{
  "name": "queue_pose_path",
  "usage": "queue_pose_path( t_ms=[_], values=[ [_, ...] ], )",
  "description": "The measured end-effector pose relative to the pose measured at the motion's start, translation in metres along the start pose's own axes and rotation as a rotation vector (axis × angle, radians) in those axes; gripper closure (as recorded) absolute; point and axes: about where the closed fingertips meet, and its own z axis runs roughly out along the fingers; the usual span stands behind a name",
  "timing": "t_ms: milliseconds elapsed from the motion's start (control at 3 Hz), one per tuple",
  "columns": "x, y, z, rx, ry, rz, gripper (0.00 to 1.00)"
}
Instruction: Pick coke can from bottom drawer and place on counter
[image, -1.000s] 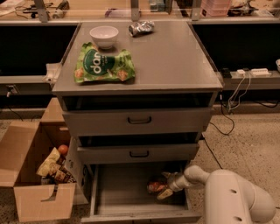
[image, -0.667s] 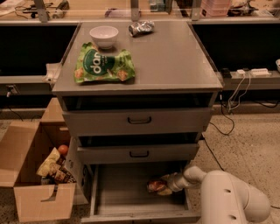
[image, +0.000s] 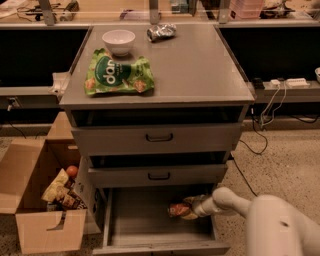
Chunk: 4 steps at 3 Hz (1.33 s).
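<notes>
The bottom drawer (image: 140, 220) is pulled open below two shut grey drawers with black handles. The coke can (image: 176, 210), red-orange, lies on its side on the drawer floor at the right. My gripper (image: 189, 210) reaches into the drawer from the right on a white arm and is at the can, touching or around its right end. The counter (image: 195, 65) is the grey top of the cabinet, above.
On the counter lie a green snack bag (image: 117, 75), a white bowl (image: 118, 41) and a wrinkled silvery can (image: 161, 32). An open cardboard box (image: 45, 195) with snacks stands on the floor at the left. Cables run across the floor at the right.
My arm has shifted slightly right inside the drawer, the gripper closing on the can. The can has stayed on the drawer floor.
</notes>
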Motion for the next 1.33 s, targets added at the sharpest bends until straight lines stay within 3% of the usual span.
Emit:
queue_pose_path(
  t_ms=[333,667,1000,1333],
  values=[
    [-0.05,0.03,-0.056,0.016,-0.17,-0.123,1.0],
    [-0.068,0.055,-0.113,0.033,-0.32,-0.219,1.0],
    [-0.071,0.07,-0.129,0.017,-0.373,-0.257,1.0],
    [-0.071,0.07,-0.129,0.017,-0.373,-0.258,1.0]
  ],
)
